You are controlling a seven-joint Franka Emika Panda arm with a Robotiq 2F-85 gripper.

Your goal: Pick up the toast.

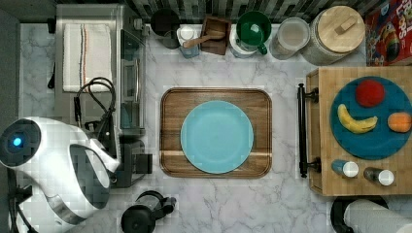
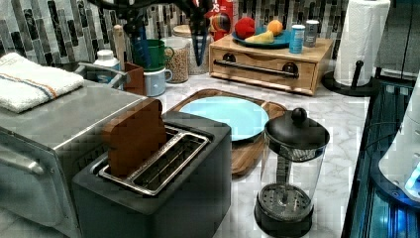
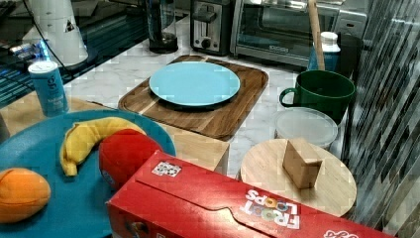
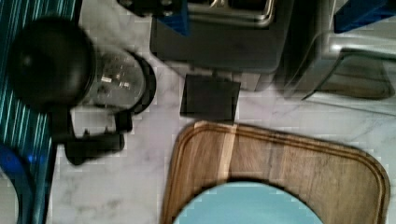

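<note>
The toast (image 2: 133, 136), a reddish-brown slice, stands upright in the slot of the black toaster (image 2: 168, 193) nearest the left view's left, its upper half sticking out. My gripper (image 2: 171, 47) hangs high above the counter, above the toaster in the left view, open with its blue fingers (image 2: 199, 47) spread wide and nothing between them. In the wrist view the gripper (image 4: 266, 16) has its blue fingertips (image 4: 175, 18) over the toaster (image 4: 219, 42), whose front lever (image 4: 210, 98) faces the wooden tray (image 4: 210, 158).
A teal plate (image 1: 216, 137) lies on the wooden tray (image 1: 170, 102). A glass French press (image 2: 292, 168) stands beside the toaster, a toaster oven (image 2: 49, 129) with a folded towel on the other side. Jars and mugs (image 1: 252, 29) line the back wall; a fruit plate (image 1: 371, 116) sits on a wooden box.
</note>
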